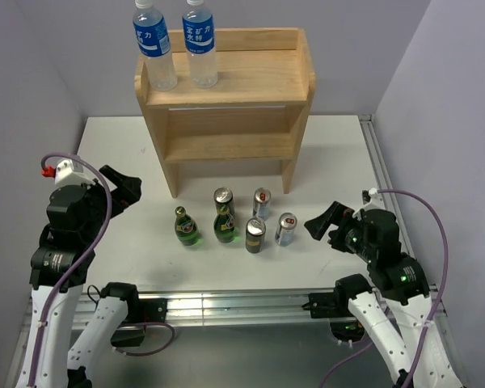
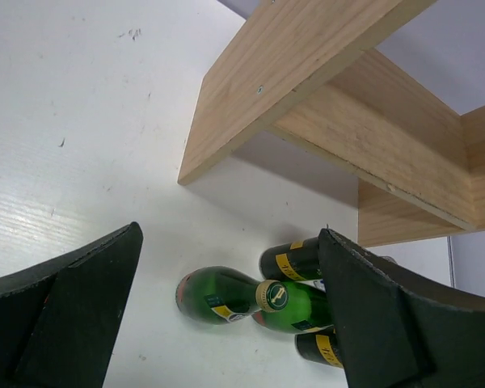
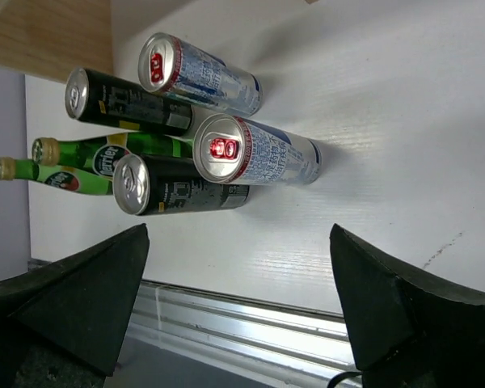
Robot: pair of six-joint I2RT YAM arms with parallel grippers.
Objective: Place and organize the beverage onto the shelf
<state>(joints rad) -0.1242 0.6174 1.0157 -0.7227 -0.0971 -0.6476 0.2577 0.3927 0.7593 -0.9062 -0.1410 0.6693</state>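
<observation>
Two clear plastic water bottles with blue labels [image 1: 155, 44] stand side by side at the left of the top board of the small light-wood two-tier shelf [image 1: 226, 105], at the back of the white desk [image 1: 339, 162]. On the desk before it cluster two green glass bottles [image 1: 187, 228], two black cans [image 1: 255, 234] and two silver cans [image 1: 285, 229] — all upright. Left jaws, left of the cluster, and right jaws, right of it, gape wide — both hold nothing.

Blue bottle labels [image 1: 152, 38]: perhaps "宝矿力水特"
</observation>
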